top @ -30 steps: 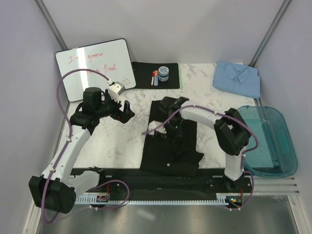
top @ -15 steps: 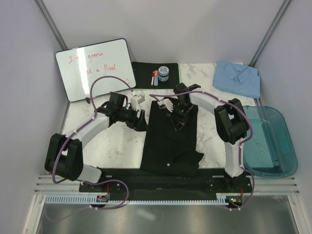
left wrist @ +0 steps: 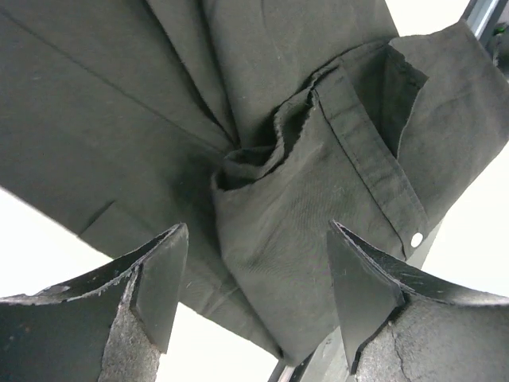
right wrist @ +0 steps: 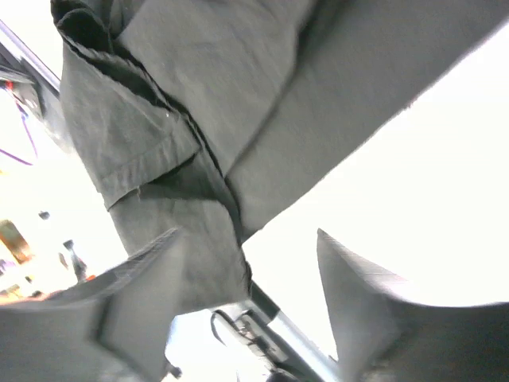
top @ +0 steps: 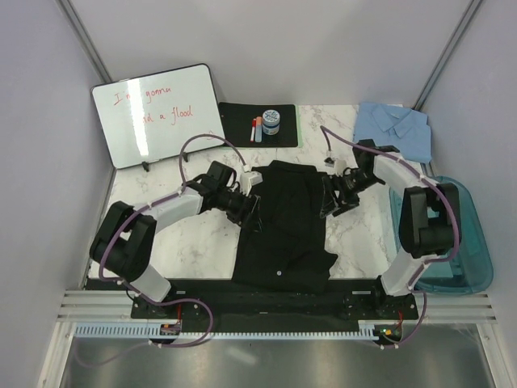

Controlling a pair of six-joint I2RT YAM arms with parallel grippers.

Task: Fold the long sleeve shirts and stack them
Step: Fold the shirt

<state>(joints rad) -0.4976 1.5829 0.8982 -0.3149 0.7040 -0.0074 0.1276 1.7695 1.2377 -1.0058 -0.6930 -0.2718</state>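
The black long sleeve shirt point(top: 283, 234) lies part-folded in the middle of the table, its upper part mostly flat. My left gripper point(top: 250, 210) hovers at its left edge, jaws open; in the left wrist view the creased black fabric point(left wrist: 302, 159) fills the frame beyond the open left gripper point(left wrist: 254, 294), nothing pinched. My right gripper point(top: 327, 204) sits at the shirt's right edge, also open; the right wrist view shows the shirt's edge point(right wrist: 199, 95) by the left finger point(right wrist: 143, 294) and bare table under the right gripper point(right wrist: 246, 302). The light blue shirt point(top: 393, 129) rests folded at the back right.
A whiteboard point(top: 157, 113) leans at the back left. A black green-edged mat point(top: 238, 129) at the back holds markers point(top: 257, 129) and a small jar point(top: 271, 122). A teal bin point(top: 440, 234) stands off the table's right side.
The right gripper left the shirt's top, moved to its right edge and opened. The left arm swung right to the shirt's left edge. The shirt's upper part lies about as wide as before.
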